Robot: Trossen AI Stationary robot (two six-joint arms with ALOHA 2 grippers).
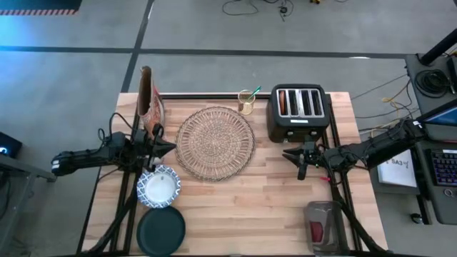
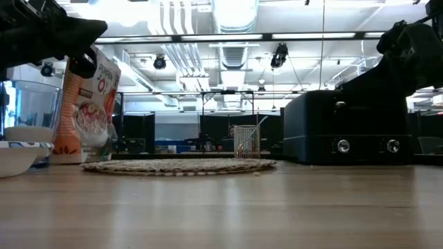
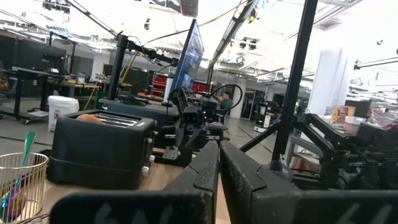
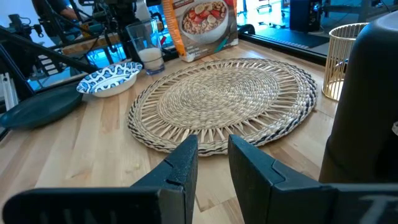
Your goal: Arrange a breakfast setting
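Note:
The round woven placemat lies flat at the table's middle. Near its left side the blue-and-white bowl rests on the wood, with the dark teal plate beside it at the near edge. The clear glass stands behind the bowl. A spoon's teal handle sticks out of a gold wire cup at the far edge. My left gripper hovers shut at the placemat's left rim. My right gripper hovers open and holds nothing, to the right of the placemat and in front of the toaster.
A black four-slot toaster stands at the far right. A cereal box stands upright at the far left. A grey and red object sits at the near right corner. Bare wood stretches in front of the placemat.

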